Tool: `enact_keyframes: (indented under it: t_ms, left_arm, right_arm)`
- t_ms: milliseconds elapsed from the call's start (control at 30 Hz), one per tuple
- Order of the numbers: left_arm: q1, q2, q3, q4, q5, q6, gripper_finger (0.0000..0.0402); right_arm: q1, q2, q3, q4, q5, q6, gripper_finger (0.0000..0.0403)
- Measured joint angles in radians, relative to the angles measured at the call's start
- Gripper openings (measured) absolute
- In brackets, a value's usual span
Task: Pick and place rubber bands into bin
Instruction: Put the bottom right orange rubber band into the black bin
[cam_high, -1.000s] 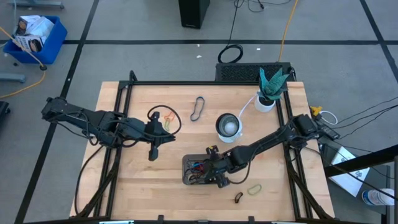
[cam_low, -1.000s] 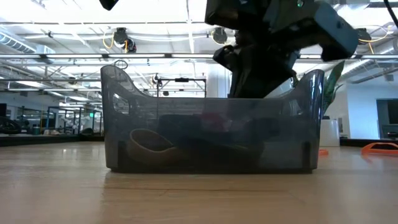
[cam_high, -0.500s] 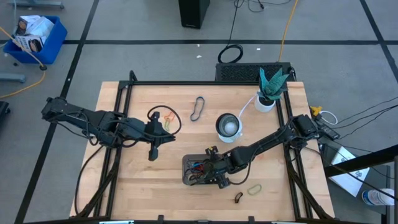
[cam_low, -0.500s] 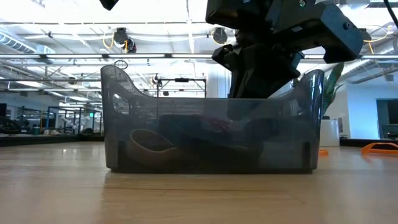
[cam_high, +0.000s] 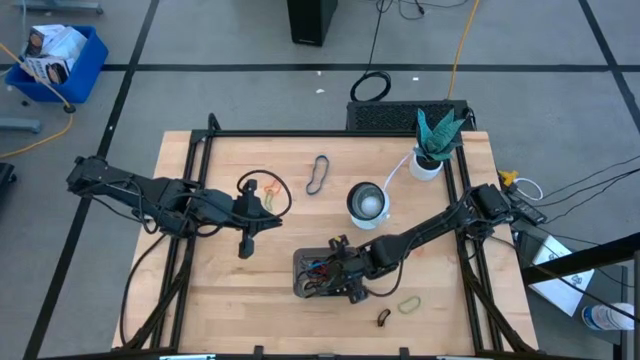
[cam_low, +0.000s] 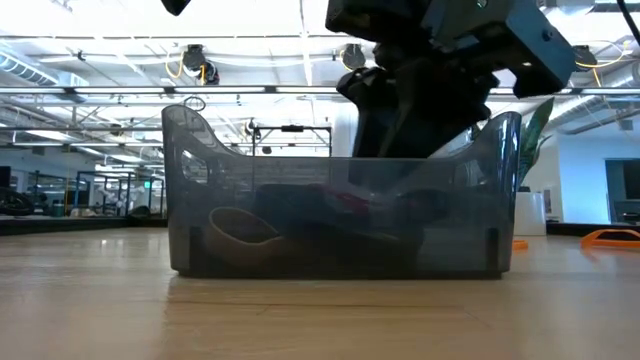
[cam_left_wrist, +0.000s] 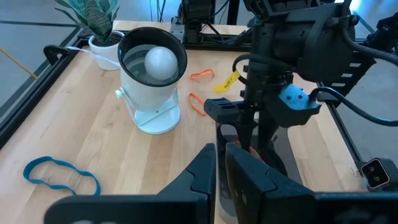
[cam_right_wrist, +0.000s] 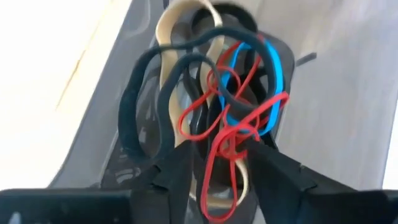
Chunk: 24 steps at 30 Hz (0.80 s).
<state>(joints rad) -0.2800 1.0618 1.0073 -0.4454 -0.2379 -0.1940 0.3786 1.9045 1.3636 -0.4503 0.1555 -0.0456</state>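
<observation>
Grey shop floor with black tape lines surrounds our wooden table (cam_high: 240, 290). From above, we note the right gripper (cam_high: 345, 272) down over the bin (cam_high: 305, 282) at the table's near edge, bands heaped inside. Loose rubber bands lie well apart: a dark one (cam_high: 318, 174) far of centre, a pale one (cam_high: 408, 304) and a brown one (cam_high: 384, 317) just right of the bin. The left gripper (cam_high: 247, 240) waits left of centre.

Low view: the bin's grey wall (cam_low: 200, 200) fills our sight, a tan loop (cam_low: 240, 228) on its floor, the right arm's head dipping in from above.

Left wrist: fingers nearly together, nothing between them; a white lamp (cam_left_wrist: 151, 81) and a blue band (cam_left_wrist: 59, 174) ahead.

Right wrist: jaws parted above a tangle of black, tan, blue and red bands (cam_right_wrist: 239, 134), none clearly pinched.

We judge this the release step; next calls for lifting clear without snagging, then fetching a loose band. No legible writing seen.
</observation>
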Motion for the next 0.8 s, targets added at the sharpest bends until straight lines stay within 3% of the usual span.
enact_keyframes:
  t_ms: [200,800]
  left_arm:
    - [0.000,0.000,0.000,0.000,0.000,0.000,0.0042]
    - [0.000,0.000,0.000,0.000,0.000,0.000,0.0042]
  right_arm:
    - [0.000,0.000,0.000,0.095,0.000,-0.004,0.0166]
    - [-0.001,-0.001,0.000,0.139,0.003,-0.053,0.0158]
